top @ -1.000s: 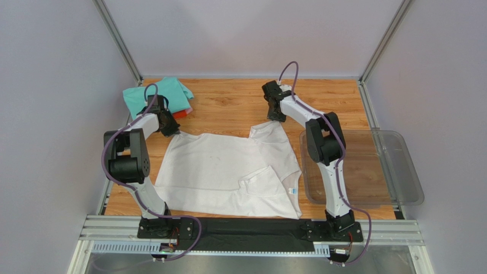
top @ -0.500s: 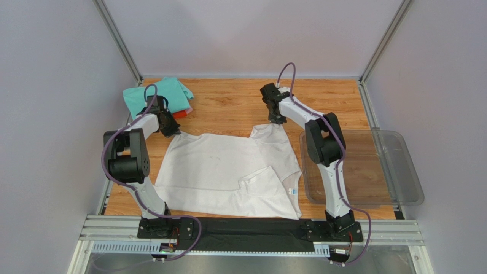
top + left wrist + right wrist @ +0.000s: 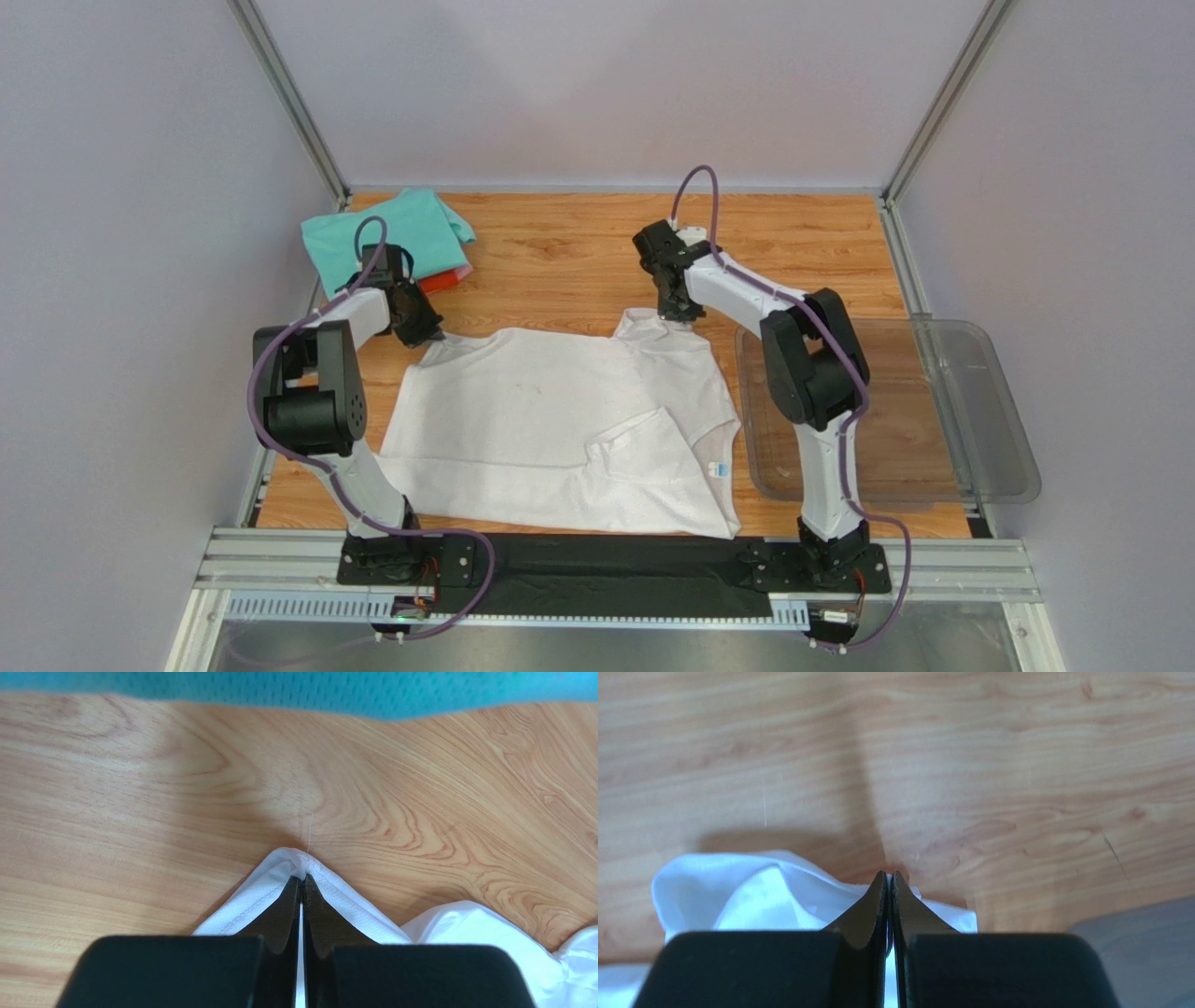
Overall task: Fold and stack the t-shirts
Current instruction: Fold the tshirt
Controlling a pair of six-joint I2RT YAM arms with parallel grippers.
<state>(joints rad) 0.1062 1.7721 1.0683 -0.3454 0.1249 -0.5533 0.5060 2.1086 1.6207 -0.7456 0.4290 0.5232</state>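
1. Done, as far as I can see: a pile sits at the table's point(image 3: 561, 245) far-left corner. The teal t-shirt point(image 3: 386, 231) is on top, with slivers of a pink t-shirt point(image 3: 464, 262) and an orange-red t-shirt point(image 3: 443, 280) showing beneath it.
2. In hand: the white t-shirt point(image 3: 533, 413) lies spread across the middle of the table. A flap is turned over at its near-right side, and the blue label point(image 3: 717, 472) shows there.
3. My left claw point(image 3: 302, 880) is pressed together, pinching the white hem at the shirt's far-left corner.
4. My right claw point(image 3: 889, 877) is pressed together too, pinching cloth at the far-right corner.
5. Left, I judge: nearly all the folding of this shirt, then setting it on the pile.
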